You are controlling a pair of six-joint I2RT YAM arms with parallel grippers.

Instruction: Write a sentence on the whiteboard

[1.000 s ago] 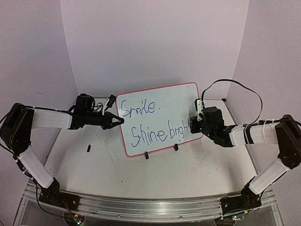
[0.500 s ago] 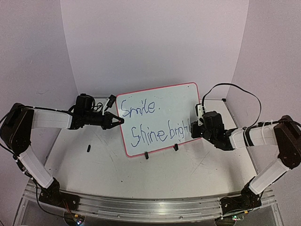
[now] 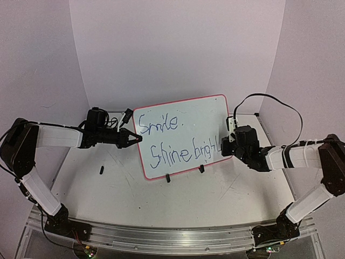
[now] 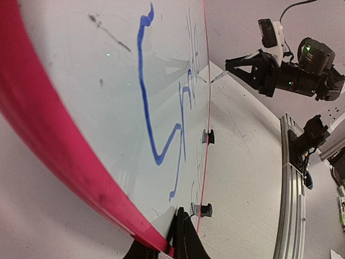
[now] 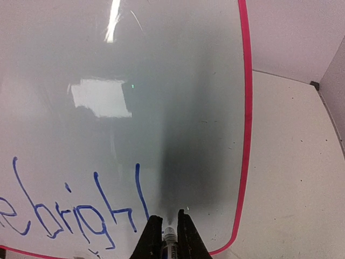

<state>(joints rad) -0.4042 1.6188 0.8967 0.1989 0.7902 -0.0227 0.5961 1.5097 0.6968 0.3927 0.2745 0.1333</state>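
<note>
Your whiteboard (image 3: 199, 116) stands at the centre of the overhead frame, leaning back on two black clip feet (image 3: 168, 178) that rest on the surface (image 3: 129, 186). Blue handwriting (image 3: 178, 154) fills two lines: "Smile." above, and below it "Shine brigh" followed by a single upright stroke.

At centre left, your left gripper (image 3: 136, 138) has its jaws closed on the board's red frame (image 3: 141, 156) at the left side, steadying it.

At centre right, your right gripper (image 3: 225, 150) has its jaws clamped on a marker (image 5: 170, 237). In the right wrist view the marker's tip points at the board near its lower right corner, just right of that last upright stroke. You cannot tell whether the tip is touching the board.

The step in hand looks like finishing the last letter, probably the "t" of "bright". The next move would call for a short, light crossbar over the upright. Little white space is left before the red frame on that side, so keep the stroke small and keep the left grip firm.
</note>
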